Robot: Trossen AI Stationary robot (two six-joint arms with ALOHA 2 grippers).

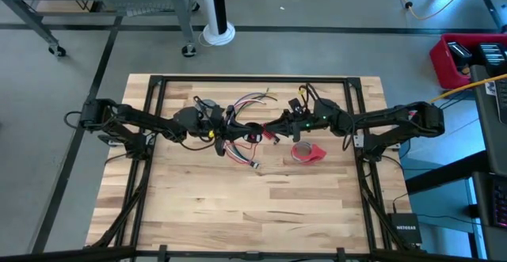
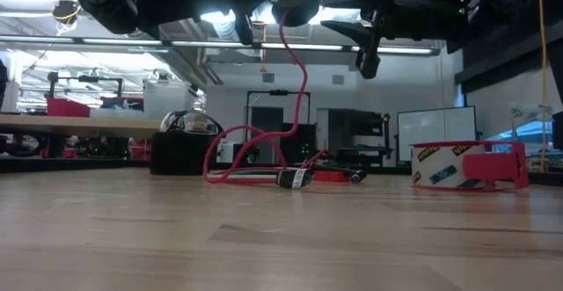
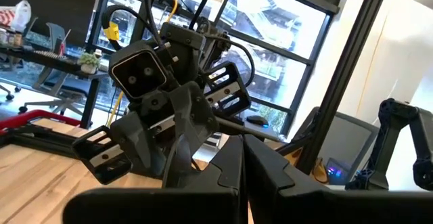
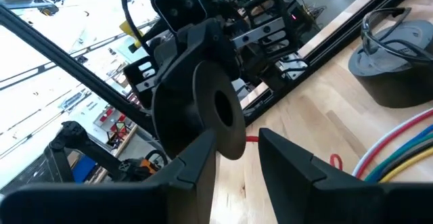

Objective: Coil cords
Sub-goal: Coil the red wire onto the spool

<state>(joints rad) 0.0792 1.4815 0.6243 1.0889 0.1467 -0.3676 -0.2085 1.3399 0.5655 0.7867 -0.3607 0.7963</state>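
The cords [image 1: 242, 139] lie mid-table as a bundle of red, green, white and grey wires; loose ends fan out toward the far edge [image 1: 255, 100] and the plug end [image 2: 295, 178] rests on the wood. A red wire [image 2: 297, 89] rises from the bundle to my left gripper [image 1: 231, 127], which is shut and raised above it. My right gripper [image 4: 238, 163] faces it from the right, open, with nothing between its fingers. A dark round roll with a pair of glasses on top sits on the table farther left. My left gripper holds a black spool, from which the red wire hangs below the gripper. The gripper's own body hides the exact place of contact. The wire drops slack in a curve, and its lower loops [image 2: 246, 150] lie on the table with the rest of the bundle.
A red tape roll [image 1: 307, 153] lies right of the bundle, below my right arm. Black frame rails [image 1: 158, 96] run along the table's left, right and far sides. Bare wood [image 1: 253, 206] stretches toward the near edge.
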